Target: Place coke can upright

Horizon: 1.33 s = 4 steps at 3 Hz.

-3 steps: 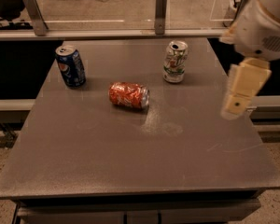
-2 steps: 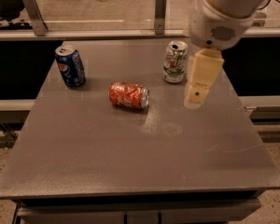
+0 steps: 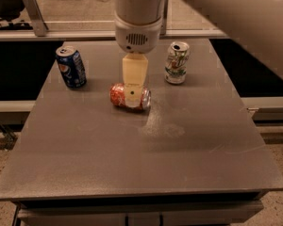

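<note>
Red can (image 3: 117,94) lies on its side on the worktop (image 3: 132,164), right at the claw (image 3: 131,95), which covers its middle; how wide the claw stands, one cannot tell. A blue can (image 3: 71,68) stands well apart.

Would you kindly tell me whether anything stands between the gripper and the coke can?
Nothing visible does. The gripper hangs right over the middle of the coke can, which lies on its side on the table. The blue can and the white-and-green can stand off to either side, apart from it.
</note>
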Each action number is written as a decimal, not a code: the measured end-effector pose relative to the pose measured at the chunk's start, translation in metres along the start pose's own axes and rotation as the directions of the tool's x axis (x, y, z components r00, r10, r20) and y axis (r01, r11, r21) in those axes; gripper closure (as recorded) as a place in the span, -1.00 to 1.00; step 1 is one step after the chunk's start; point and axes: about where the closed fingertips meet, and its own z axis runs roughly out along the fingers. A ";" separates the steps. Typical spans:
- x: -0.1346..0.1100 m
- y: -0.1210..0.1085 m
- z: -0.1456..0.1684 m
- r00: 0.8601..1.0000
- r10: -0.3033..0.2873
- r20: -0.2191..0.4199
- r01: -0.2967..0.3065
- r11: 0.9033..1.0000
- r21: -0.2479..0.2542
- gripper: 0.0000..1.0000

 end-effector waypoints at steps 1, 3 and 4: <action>-0.017 -0.014 0.032 0.994 0.071 -0.078 -0.073 0.997 -0.015 -1.00; -0.021 -0.026 0.064 0.963 0.220 -0.157 -0.221 0.975 0.014 -1.00; -0.027 -0.017 0.071 0.967 0.224 -0.120 -0.223 0.975 0.026 -1.00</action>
